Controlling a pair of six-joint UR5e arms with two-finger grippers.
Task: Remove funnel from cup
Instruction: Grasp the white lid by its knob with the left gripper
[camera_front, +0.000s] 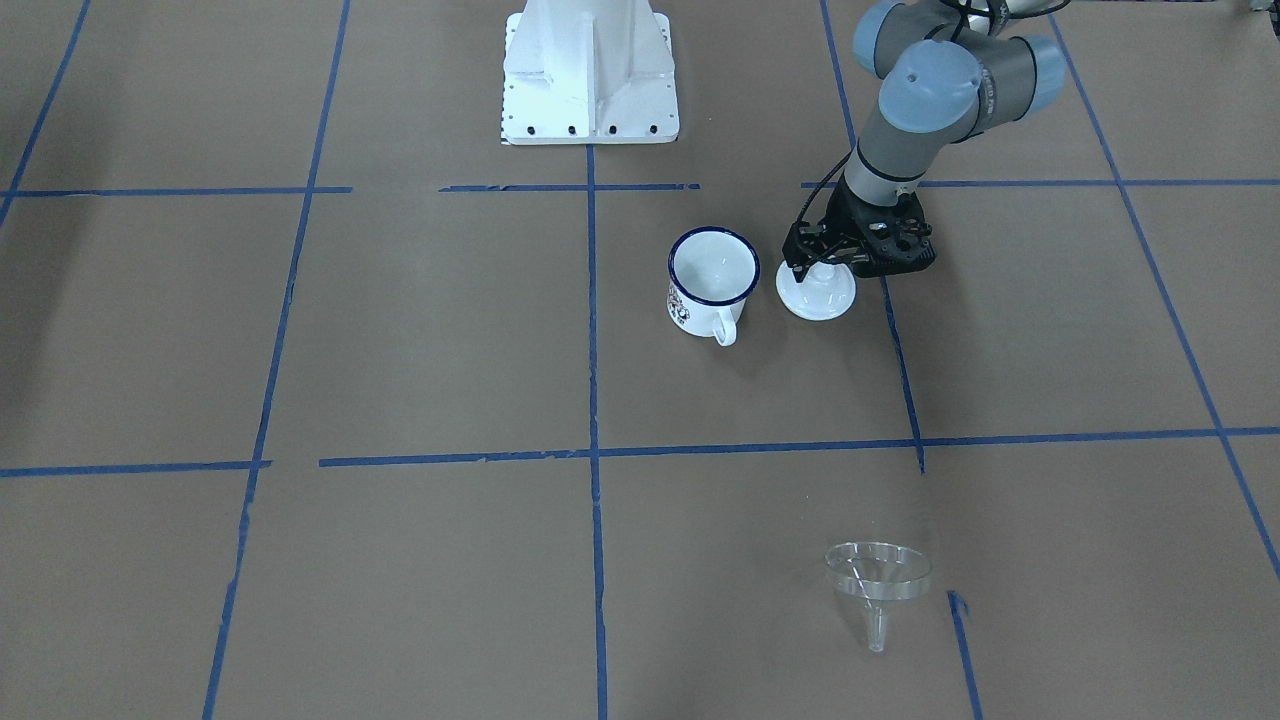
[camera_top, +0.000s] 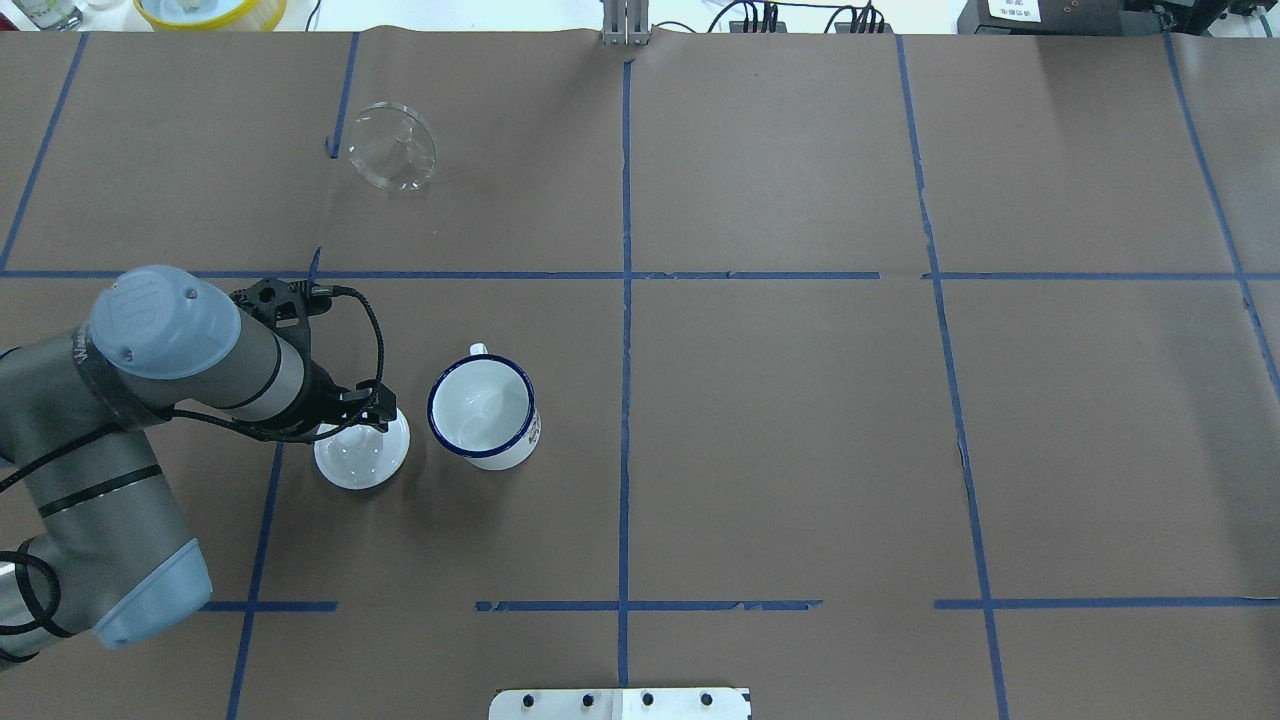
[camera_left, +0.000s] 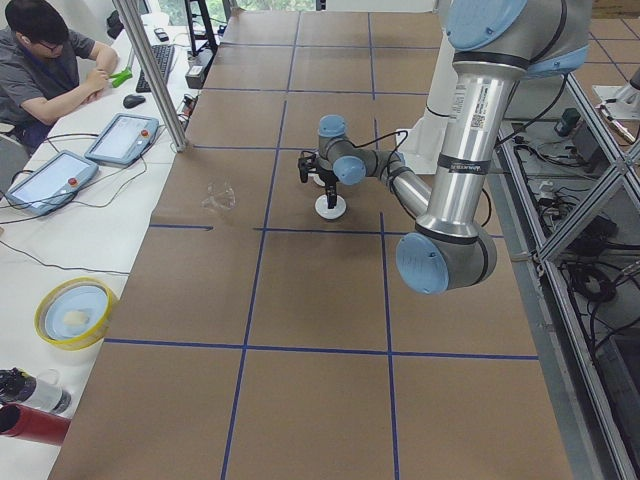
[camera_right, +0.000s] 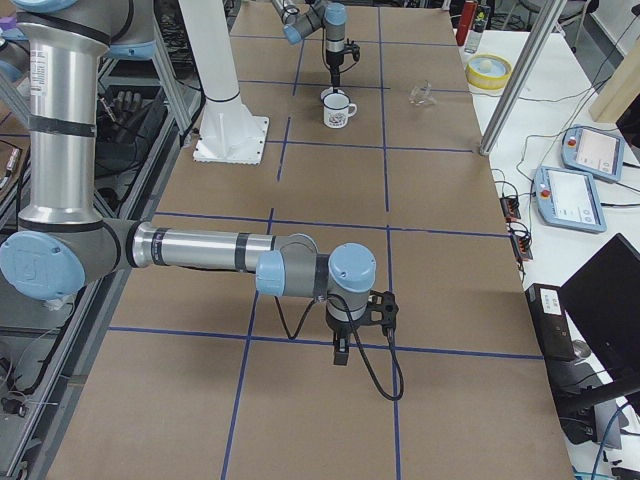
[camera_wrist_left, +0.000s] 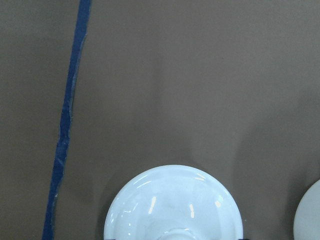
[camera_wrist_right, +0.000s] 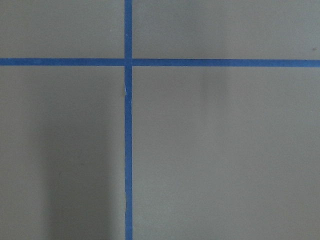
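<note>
The clear funnel (camera_front: 877, 575) lies on its side on the brown table, far from the cup, and also shows in the overhead view (camera_top: 392, 146). The cup (camera_front: 712, 285), a white mug with a dark blue rim, stands upright and empty (camera_top: 485, 410). My left gripper (camera_front: 815, 262) is low over the knob of a white round lid (camera_front: 818, 297) that rests on the table beside the cup. Its jaws look open either side of the knob. My right gripper (camera_right: 341, 355) hangs over bare table far from these things. It is open.
The robot's white base (camera_front: 590, 70) stands at the table's robot side. A yellow bowl (camera_left: 75, 312) and tablets sit on the side bench past the funnel, where a person sits. Blue tape lines (camera_wrist_right: 128, 150) cross the brown table.
</note>
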